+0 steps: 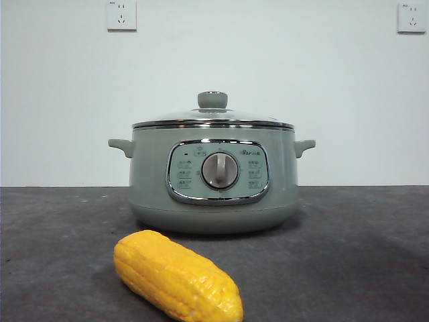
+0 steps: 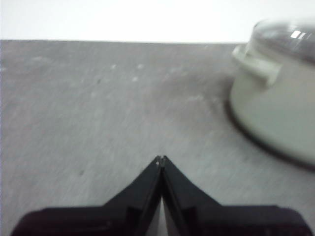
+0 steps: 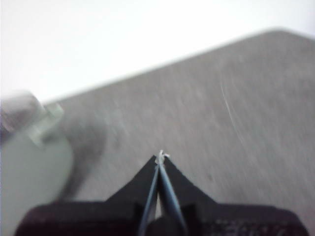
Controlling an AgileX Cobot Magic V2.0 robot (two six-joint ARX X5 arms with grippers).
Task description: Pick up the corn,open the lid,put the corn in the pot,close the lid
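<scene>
The yellow corn (image 1: 177,275) lies on the dark table in front of the pot, angled toward the near edge. The sage-green pot (image 1: 214,181) stands in the middle with its glass lid (image 1: 212,119) seated on it, green knob (image 1: 212,100) on top. My left gripper (image 2: 161,158) is shut and holds nothing; it hovers over bare table with the pot (image 2: 278,98) off to one side. Over bare table too, my right gripper (image 3: 161,156) is shut and holds nothing, the pot (image 3: 29,162) blurred at the picture's edge. Neither arm shows in the front view.
The dark grey table (image 1: 362,248) runs back to a white wall with two sockets (image 1: 121,15). The pot's side handles (image 1: 121,145) stick out left and right.
</scene>
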